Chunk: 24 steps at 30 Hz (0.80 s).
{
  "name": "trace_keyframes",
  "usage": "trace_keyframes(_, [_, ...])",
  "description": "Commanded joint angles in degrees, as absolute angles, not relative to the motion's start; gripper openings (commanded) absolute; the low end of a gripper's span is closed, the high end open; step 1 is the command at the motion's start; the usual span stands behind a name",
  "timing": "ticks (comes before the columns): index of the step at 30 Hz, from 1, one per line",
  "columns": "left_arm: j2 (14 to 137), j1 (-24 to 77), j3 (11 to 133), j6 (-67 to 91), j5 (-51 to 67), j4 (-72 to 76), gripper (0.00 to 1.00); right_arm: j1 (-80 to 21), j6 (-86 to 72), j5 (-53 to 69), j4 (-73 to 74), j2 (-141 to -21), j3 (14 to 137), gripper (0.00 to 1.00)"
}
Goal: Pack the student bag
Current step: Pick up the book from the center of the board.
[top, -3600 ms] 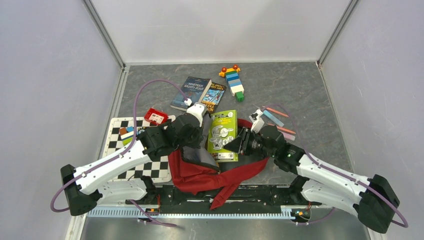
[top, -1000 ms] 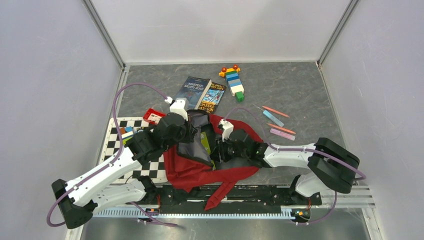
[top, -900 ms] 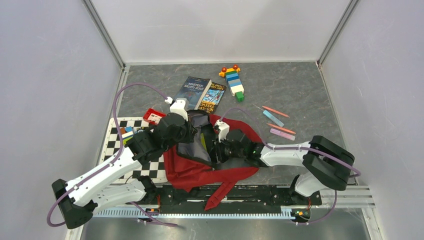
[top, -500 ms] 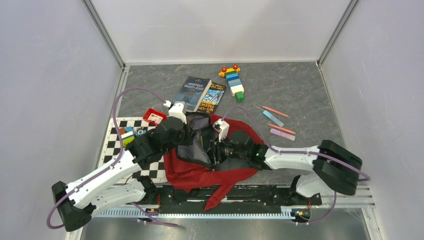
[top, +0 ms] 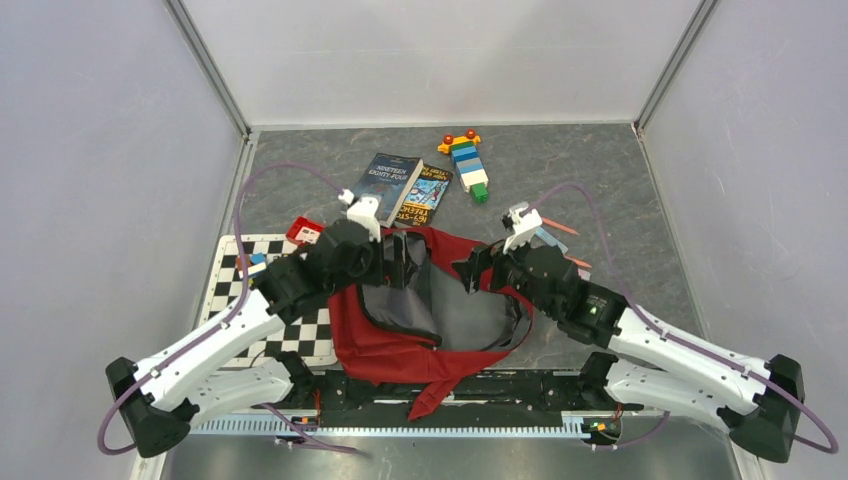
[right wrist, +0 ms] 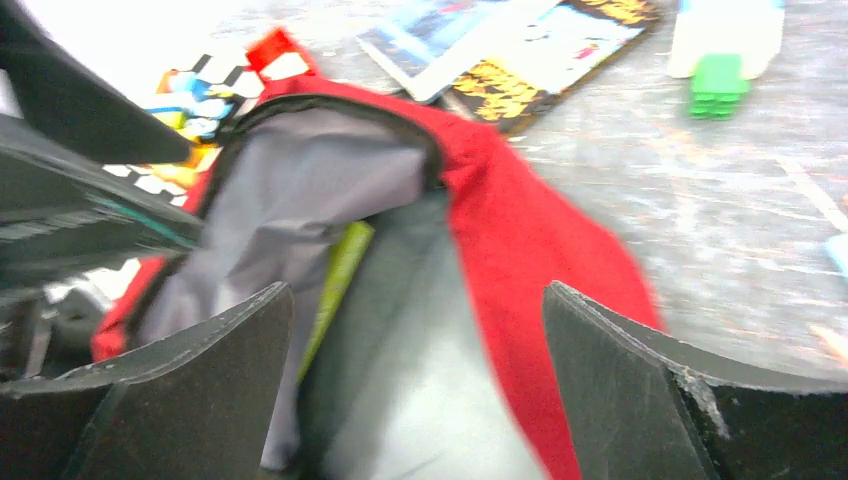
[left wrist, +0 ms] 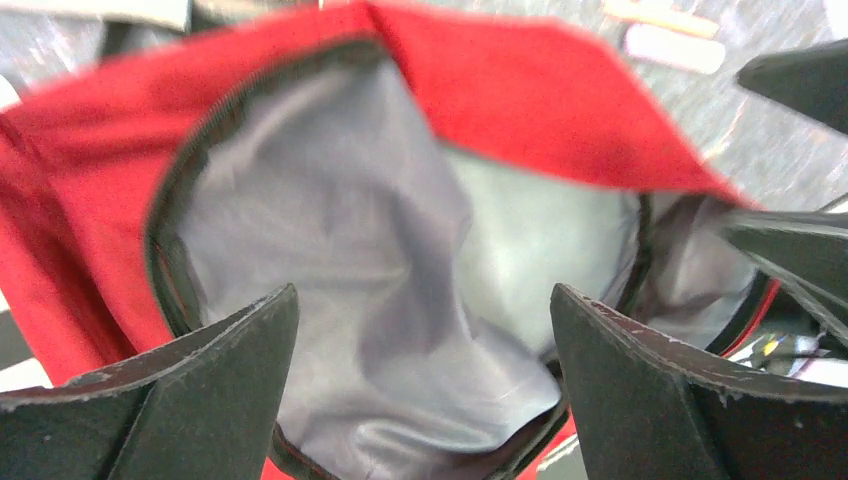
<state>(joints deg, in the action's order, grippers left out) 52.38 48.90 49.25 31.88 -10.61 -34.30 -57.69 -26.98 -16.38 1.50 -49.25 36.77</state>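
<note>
L pincer, R pincer spread wide at student bag.

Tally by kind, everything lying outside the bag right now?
Books: 2
Block toy: 1
Small red box: 1
Chessboard: 1
Coloured item on the chessboard, kind unclear: 1
Thin sticks: at least 2 showing, others may be hidden
Total: at least 8
</note>
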Motion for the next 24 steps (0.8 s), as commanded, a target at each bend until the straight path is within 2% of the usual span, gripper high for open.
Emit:
trace_keyframes(1, [57.57,45.09,61.58,23.54,-12.73,-35.15,1.00,-50.65,-18.24,-19.50,14.65,-51.08,43.96,0.98])
trace_keyframes(5, [66.59,37.42,66.99,16.50,-9.33,-33.75,1.00,-43.57,-14.59,-14.43,16.38,-52.78,46.48,0.98])
trace_keyframes(9, [77.35,30.55,71.25,9.17,-4.96,-29.03,1.00,-41.41,-14.54,-11.61,16.55,-54.87,47.89,0.98])
trace_keyframes(17, [101.85,26.51,85.75,-2.20,-4.83,-24.29,1.00,-40.96,-19.47,-6.12,12.76,-56.77,44.24,0.98])
trace_keyframes(24, [119.04,26.12,98.76,-5.35,-8.95,-25.72,1.00,-40.87,-20.79,-5.88,13.06,-55.92,42.54,0.98])
